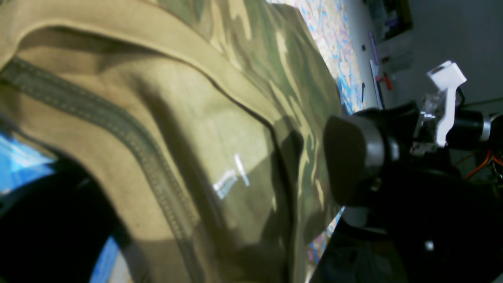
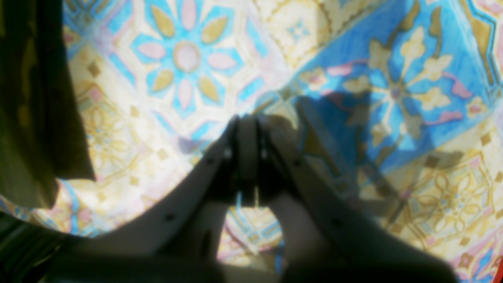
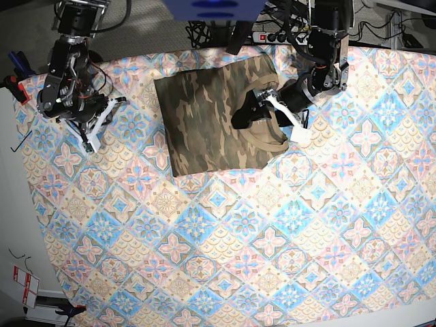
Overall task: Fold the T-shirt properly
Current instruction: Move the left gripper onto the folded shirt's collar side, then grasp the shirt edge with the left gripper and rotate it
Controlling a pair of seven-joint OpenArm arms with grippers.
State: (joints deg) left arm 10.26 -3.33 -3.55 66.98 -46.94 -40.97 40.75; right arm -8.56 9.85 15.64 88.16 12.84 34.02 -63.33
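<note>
The camouflage T-shirt (image 3: pixel 208 119) lies folded into a rough rectangle at the back middle of the table, its tan collar (image 3: pixel 271 141) at the right-hand front corner. My left gripper (image 3: pixel 269 126) stands open astride that collar end. In the left wrist view the T-shirt (image 1: pixel 251 70) fills the frame, with the tan collar band (image 1: pixel 129 27) and a black pad (image 1: pixel 353 157) on each side of the cloth. My right gripper (image 3: pixel 90 142) is shut and empty at the far left, well apart from the shirt. Its wrist view shows the right gripper (image 2: pixel 247 122) over the tablecloth, and a dark shirt edge (image 2: pixel 31 98) at the left.
The pastel patterned tablecloth (image 3: pixel 272 238) covers the table. A power strip and cables (image 3: pixel 272 34) lie behind the shirt. Red-handled tools (image 3: pixel 13 82) sit at the left rim, and a white table edge (image 3: pixel 13 204) runs down the left side.
</note>
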